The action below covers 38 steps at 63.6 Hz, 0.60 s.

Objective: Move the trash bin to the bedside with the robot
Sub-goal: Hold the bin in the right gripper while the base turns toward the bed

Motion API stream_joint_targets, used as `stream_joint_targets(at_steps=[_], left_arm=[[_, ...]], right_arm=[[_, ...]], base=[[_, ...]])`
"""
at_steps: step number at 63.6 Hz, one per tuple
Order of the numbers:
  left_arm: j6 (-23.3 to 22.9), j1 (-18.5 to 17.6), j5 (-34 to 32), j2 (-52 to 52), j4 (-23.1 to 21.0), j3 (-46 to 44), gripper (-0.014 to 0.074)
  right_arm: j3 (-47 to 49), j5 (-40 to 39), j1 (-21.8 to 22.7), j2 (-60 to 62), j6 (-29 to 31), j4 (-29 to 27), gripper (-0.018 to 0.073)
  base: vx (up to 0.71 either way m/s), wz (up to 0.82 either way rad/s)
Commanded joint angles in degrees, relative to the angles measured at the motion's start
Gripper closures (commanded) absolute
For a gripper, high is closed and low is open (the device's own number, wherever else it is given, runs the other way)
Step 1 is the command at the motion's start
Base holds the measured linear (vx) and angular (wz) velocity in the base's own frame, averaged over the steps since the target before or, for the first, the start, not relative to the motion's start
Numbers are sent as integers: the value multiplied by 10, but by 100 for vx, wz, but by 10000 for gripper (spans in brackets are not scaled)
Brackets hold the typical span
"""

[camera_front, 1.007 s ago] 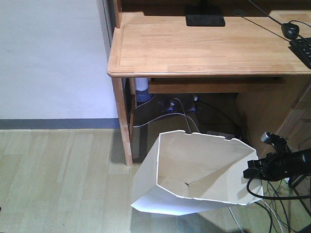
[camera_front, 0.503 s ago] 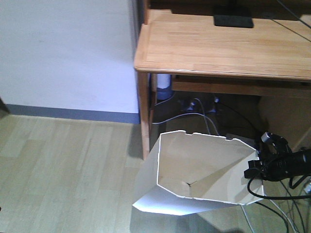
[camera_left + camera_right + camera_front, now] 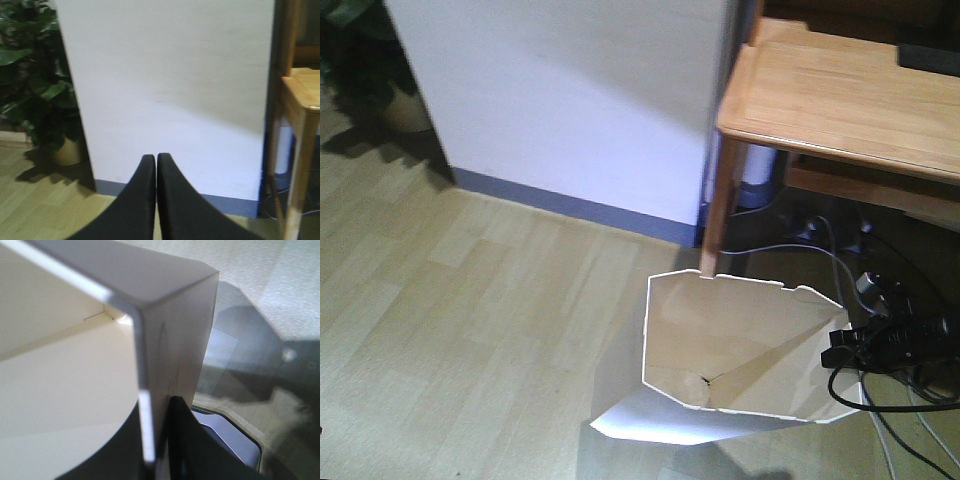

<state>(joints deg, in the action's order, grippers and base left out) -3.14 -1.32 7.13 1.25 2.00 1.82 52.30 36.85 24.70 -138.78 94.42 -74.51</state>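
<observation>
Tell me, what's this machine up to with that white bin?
The robot's right gripper is clamped on the rim of the white bin, pinching its wall. The bin is tilted over the wooden floor, near the corner of a desk and a white wall. The left gripper is shut and empty. No bed is in sight.

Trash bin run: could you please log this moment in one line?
right gripper: shut on trash bin rim | left gripper: shut, empty | bed: not in view | ahead: wall, desk
</observation>
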Motion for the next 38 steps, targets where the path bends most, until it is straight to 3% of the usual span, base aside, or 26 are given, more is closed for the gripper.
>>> stream_joint_targets(at_steps=[1,38], left_arm=[[-2,1,-42,3,-1,-14,603],[-2,1,-42,3,-1,-14,603]], right_arm=[[2,154,2,40,3,-24,564],[2,152,2,40,3,-24,564]], base=[[-8,50],[-1,43]])
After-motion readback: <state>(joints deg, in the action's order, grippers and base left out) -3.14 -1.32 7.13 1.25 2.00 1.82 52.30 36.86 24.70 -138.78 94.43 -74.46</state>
